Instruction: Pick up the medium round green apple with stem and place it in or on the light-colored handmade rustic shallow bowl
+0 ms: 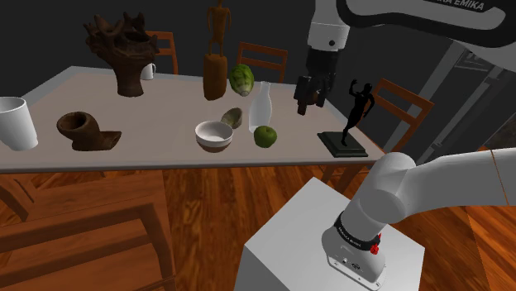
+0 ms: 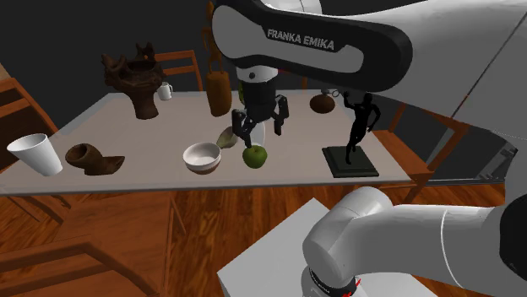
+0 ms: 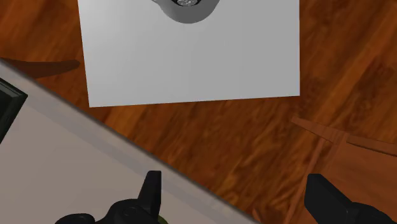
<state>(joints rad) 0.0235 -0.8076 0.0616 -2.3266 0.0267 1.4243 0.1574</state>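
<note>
Gripper (image 1: 308, 106) hangs above table (image 1: 124, 124), fingers wide, holding nothing; apple (image 1: 265, 136) sits near bowl (image 1: 214, 135).

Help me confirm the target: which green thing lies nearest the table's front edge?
The round green apple beside the bowl; the leafy head and the olive piece sit farther back.

Apple (image 1: 265, 136): I count one
Bowl (image 1: 213, 135): one
Statuettes: two, wooden statuette (image 1: 216, 66), black statuette (image 1: 360, 107)
Cups: two, white cup (image 1: 15, 124), small mug (image 1: 149, 71)

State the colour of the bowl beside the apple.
The bowl is white with a brown base; shoulder view shows it best.
</note>
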